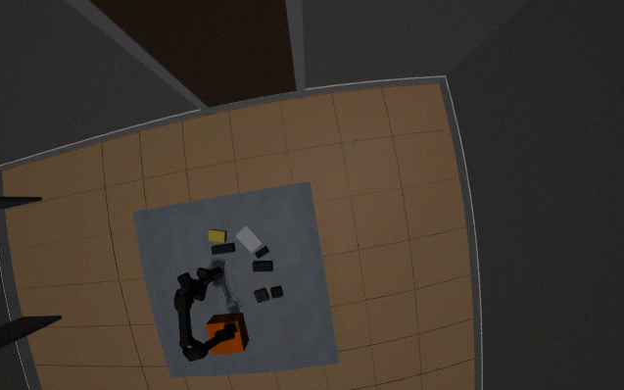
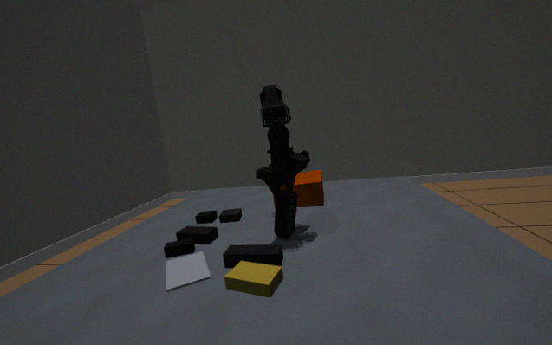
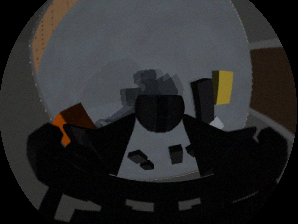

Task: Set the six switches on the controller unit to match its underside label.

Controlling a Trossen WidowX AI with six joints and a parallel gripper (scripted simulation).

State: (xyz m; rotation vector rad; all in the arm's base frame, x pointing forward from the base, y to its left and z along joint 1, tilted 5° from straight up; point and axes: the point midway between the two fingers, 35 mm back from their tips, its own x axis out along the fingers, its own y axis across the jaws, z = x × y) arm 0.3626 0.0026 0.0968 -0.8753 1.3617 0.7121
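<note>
Grey tabletop (image 1: 289, 211) (image 2: 403, 269) (image 3: 100, 45) is carrying yellow block (image 1: 216, 236) (image 2: 253, 274) (image 3: 225, 87), near; tool (image 1: 211, 274) (image 2: 284, 193) (image 3: 158, 116) is holding nothing over it; orange box (image 1: 230, 345) (image 2: 309, 192) (image 3: 80, 116) is standing farther back.

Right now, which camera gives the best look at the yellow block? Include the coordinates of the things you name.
The exterior view: the yellow block (image 1: 216, 235) (image 2: 253, 276) (image 3: 224, 87) looks largest there, its top and sides unobstructed. The top view shows it small, mostly its upper face; the wrist view shows it tilted, right of centre.

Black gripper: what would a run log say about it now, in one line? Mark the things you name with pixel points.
black gripper (image 1: 210, 273) (image 2: 285, 192) (image 3: 158, 116): shut and empty | dark grey controller unit (image 1: 216, 272) (image 2: 284, 218) (image 3: 160, 120): lying on the tabletop | label: unreadable
</note>
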